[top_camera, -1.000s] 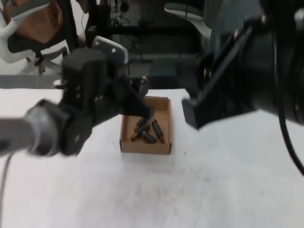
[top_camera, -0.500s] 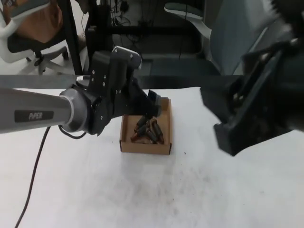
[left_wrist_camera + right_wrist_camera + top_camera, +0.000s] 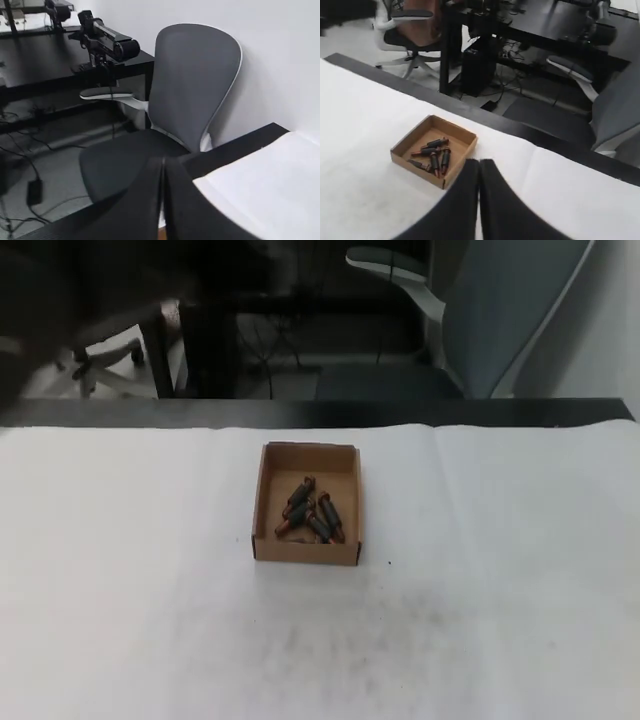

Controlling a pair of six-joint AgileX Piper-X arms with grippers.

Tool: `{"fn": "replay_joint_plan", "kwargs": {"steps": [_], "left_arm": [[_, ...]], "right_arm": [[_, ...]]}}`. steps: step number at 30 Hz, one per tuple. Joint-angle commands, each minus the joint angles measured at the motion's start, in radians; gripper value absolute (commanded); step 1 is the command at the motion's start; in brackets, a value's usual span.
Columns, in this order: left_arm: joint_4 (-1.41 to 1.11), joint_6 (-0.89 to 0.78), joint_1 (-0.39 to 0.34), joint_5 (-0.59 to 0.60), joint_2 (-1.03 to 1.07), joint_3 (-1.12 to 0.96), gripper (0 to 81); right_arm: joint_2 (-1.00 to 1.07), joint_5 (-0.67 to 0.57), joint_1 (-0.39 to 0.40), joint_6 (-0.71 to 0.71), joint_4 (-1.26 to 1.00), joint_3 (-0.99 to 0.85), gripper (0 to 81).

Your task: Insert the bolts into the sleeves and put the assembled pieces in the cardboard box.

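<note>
While the small open brown cardboard box [image 3: 305,552] sits near the middle of the white-covered bench [image 3: 480,590], neither pincer is close to it. In the box lies a loose cluster of short dark assembled pieces with reddish ends [image 3: 308,512], resting on the box floor toward its nearer wall.

In the right wrist view, the right pincer [image 3: 479,162] has its two black fingers pressed together, with only a thin seam between them and nothing held. The cardboard box [image 3: 416,170] lies on the bench [image 3: 360,125] beyond the tips and off to one side, well apart from them, with bare white cover between. The pieces [image 3: 432,154] lie at mixed angles, some touching.

The left pincer [image 3: 163,162] is likewise closed on nothing, finger against finger. It faces past the black edge of the bench [image 3: 270,170] toward a grey office chair with a curved back [image 3: 197,85] standing on the floor beyond.

Both pincers are cut off at the frame edge, so only the tapering fingers show. The pieces overlap and are too small to count surely, or to tell bolt from sleeve on each. In the upper left corner of the high view, a dark blurred shape [image 3: 60,290] cannot be made out.
</note>
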Motion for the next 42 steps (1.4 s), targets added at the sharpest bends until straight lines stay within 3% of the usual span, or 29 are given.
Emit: {"fn": "replay_joint_plan", "kwargs": {"steps": [1,10,15,21,24,28,33,36,38,39,41,42], "left_arm": [[0.133,0.067,0.042,-0.037,-0.205,0.044,1.8],[0.230,0.067,0.340,-0.056,-0.728,0.288,1.8],[0.278,-0.019,0.471,0.019,-0.827,0.374,1.8],[0.248,-0.044,0.492,0.042,-0.818,0.427,1.8],[0.248,-0.069,0.492,0.072,-0.817,0.447,1.8],[0.246,-0.089,0.492,0.085,-0.817,0.451,1.8],[0.201,-0.091,0.492,0.085,-0.817,0.451,1.8],[0.191,-0.091,0.492,0.085,-0.817,0.451,1.8],[0.191,-0.091,0.492,0.085,-0.817,0.451,1.8],[0.191,-0.091,0.492,0.089,-0.817,0.451,1.8],[0.191,-0.091,0.488,0.113,-0.817,0.451,1.8],[0.191,-0.091,0.484,0.119,-0.817,0.451,1.8]], "right_arm": [[-0.083,0.042,0.020,0.039,0.066,-0.009,0.6],[-0.106,0.133,0.032,0.030,0.106,-0.012,0.6],[-0.103,0.303,0.032,-0.029,0.189,-0.078,0.6],[-0.106,0.447,0.021,0.066,0.519,-0.188,0.6],[-0.106,0.524,-0.015,0.037,0.551,-0.211,0.6],[-0.106,0.633,-0.108,-0.090,0.547,-0.246,0.6],[-0.109,0.688,-0.289,-0.167,0.544,-0.349,0.6],[-0.108,0.663,-0.421,-0.159,0.544,-0.422,0.6],[-0.111,0.548,-0.522,-0.159,0.544,-0.468,0.6],[-0.117,0.461,-0.571,-0.157,0.529,-0.479,0.6],[-0.136,0.132,-0.640,-0.205,0.444,-0.470,0.6],[-0.148,-0.018,-0.664,-0.300,0.389,-0.445,0.6]]}}
